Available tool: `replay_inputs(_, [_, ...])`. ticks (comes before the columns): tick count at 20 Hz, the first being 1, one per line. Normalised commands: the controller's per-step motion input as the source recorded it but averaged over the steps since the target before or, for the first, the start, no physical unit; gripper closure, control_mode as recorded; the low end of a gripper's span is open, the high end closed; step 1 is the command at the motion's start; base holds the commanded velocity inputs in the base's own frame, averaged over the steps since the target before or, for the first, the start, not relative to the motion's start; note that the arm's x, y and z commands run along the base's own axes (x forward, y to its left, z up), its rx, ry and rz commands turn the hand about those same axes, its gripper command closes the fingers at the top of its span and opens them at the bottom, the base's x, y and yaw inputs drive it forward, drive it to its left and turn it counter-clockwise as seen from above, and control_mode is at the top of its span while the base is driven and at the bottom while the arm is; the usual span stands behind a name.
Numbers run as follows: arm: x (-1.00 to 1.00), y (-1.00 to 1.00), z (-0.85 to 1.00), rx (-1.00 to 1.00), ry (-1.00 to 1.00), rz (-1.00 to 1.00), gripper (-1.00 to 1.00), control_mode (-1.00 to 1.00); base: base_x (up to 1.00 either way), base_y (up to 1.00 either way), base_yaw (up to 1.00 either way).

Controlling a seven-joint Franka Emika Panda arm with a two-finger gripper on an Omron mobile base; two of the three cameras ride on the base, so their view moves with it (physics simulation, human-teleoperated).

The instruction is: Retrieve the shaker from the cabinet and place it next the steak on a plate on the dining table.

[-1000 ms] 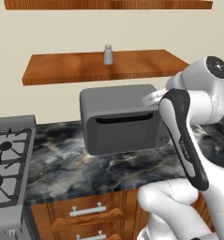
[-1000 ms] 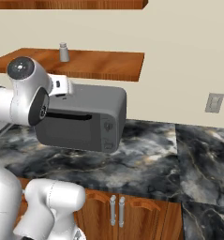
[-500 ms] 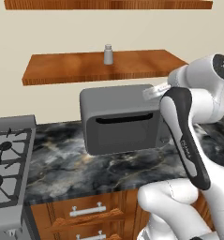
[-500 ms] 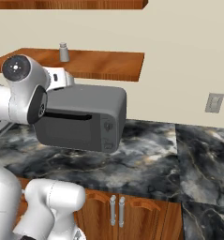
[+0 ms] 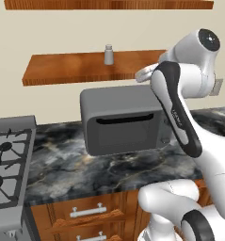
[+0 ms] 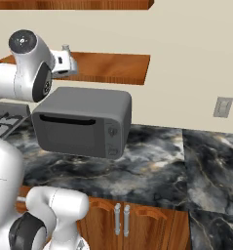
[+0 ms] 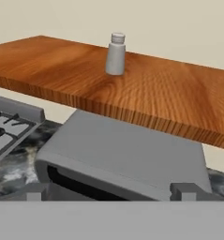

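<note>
Gripper (image 7: 111, 192): my jaws spread wide, nothing held.
Shaker (image 7: 115, 54): ahead, above me, upright on cabinet (image 7: 169, 101).
Risk: clipping its cap could topple it.

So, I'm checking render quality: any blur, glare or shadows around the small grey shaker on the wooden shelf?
Hand view: small pale grey cylindrical shaker sharp, faint shadow at its base on the reddish-brown wooden shelf, no glare. Left base view: even, flat light, nothing blurred.
</note>
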Motion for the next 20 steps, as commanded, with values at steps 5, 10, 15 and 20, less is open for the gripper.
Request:
replay_inputs(5, [0.36, 0.18, 0.06, 0.01, 0.01, 0.00, -1.00, -1.00, 0.00, 0.00, 0.00])
replay_inputs(10, [0.22, 0.19, 0.00, 0.03, 0.00, 0.00, -1.00, -1.00, 0.00, 0.00, 0.00])
replay_inputs(15, [0.29, 0.21, 0.00, 0.02, 0.00, 0.00, -1.00, -1.00, 0.00, 0.00, 0.00])
replay_inputs(20, [0.43, 0.15, 0.00, 0.01, 0.00, 0.00, -1.00, -1.00, 0.00, 0.00, 0.00])
